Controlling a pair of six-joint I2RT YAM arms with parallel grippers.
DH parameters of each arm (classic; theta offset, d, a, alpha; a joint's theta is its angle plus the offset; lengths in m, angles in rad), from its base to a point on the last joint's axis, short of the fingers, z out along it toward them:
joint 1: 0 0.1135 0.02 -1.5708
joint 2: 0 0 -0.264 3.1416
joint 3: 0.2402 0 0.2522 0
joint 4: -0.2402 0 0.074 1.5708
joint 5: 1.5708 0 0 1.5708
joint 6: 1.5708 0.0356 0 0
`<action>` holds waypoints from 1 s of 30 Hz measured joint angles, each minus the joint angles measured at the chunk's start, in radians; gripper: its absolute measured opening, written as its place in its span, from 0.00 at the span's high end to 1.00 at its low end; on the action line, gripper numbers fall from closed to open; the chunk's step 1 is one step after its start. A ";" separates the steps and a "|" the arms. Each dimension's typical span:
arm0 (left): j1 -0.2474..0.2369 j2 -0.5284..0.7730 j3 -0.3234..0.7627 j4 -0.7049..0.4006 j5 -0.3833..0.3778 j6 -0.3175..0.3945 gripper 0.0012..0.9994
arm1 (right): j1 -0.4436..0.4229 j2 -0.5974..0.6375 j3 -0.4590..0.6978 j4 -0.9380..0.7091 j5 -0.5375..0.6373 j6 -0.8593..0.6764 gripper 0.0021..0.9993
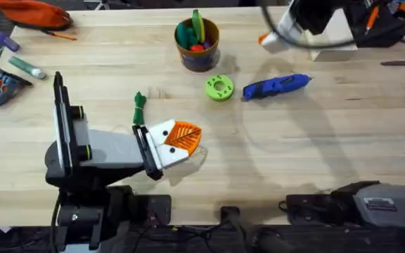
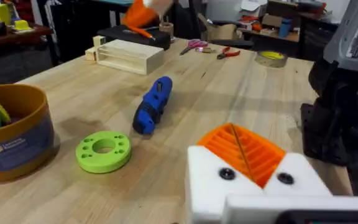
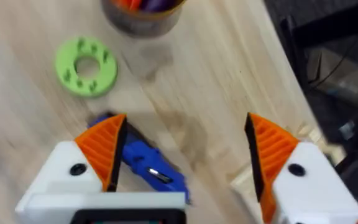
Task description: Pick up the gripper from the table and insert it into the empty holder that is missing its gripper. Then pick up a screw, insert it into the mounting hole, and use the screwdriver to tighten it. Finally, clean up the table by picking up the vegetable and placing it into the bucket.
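Jaws: left gripper (image 1: 183, 138) closed, right gripper (image 3: 182, 155) wide above screwdriver (image 1: 278, 86); green disc (image 1: 219, 88) beside.

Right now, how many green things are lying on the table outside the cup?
2: a round green disc with holes beside the blue screwdriver, and a slim dark-green vegetable next to the left gripper. More green sits inside the cup.

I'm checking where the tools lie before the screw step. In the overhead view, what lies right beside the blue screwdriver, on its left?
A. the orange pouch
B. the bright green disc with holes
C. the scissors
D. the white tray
B: the green disc lies on the table just left of the screwdriver, below the bucket.
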 joint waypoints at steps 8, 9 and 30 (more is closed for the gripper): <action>0.000 0.000 0.000 0.000 0.000 0.000 1.00 | -0.063 -0.089 -0.056 0.067 -0.064 0.385 0.01; 0.000 0.000 0.000 0.000 0.000 0.000 1.00 | -0.082 -0.102 -0.085 0.089 -0.077 0.410 0.01; 0.000 0.000 0.000 -0.006 0.030 0.000 1.00 | -0.250 -0.451 -0.573 0.221 -0.511 0.611 0.01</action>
